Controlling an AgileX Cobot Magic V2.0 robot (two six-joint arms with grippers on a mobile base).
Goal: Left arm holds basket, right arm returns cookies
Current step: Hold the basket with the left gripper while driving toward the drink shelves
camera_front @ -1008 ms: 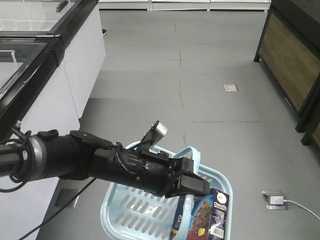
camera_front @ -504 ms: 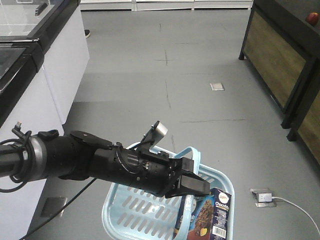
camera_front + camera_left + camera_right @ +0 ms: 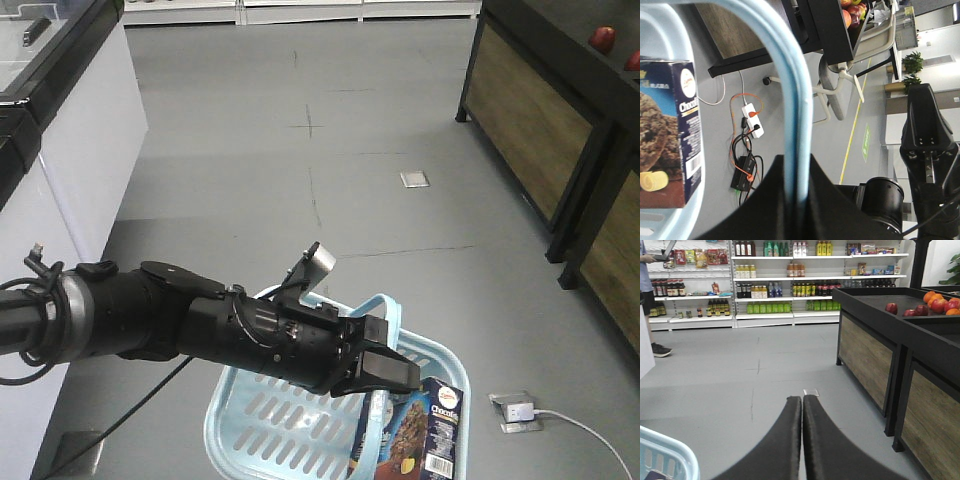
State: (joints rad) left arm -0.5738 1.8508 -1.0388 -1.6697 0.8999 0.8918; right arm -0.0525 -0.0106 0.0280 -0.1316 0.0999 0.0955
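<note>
Cookies [image 3: 432,437] are in the basket [image 3: 265,425], which hangs over open grey shop floor [image 3: 380,130].

On my right wrist feed, stocked shelving [image 3: 770,290] runs along the back wall with rows of bottles. A dark produce stand [image 3: 865,355] with wood panels sits to the right, with apples [image 3: 891,308] on top. The front camera shows a white freezer cabinet [image 3: 70,150] along the left edge.

My left arm [image 3: 180,325] reaches across the front view from the left, thick and black, cables exposed. The left gripper [image 3: 385,370] is at the basket's pale blue hoop handle [image 3: 790,90]. The left wrist feed shows its jaws clamped tight on either side of that handle, so the light blue basket hangs from it.

The carton stands in the basket corner at the lower right of the front view. Its top pokes above the rim, and the cookie picture and barcode patch face the camera.

My right gripper [image 3: 802,405] has its fingers pressed together with nothing between them. It is out over the floor, with the corner of the basket at the lower left of that feed.

Down on the floor I see a white power strip [image 3: 515,410] with its cable, and farther off a small square floor plate [image 3: 414,179].
</note>
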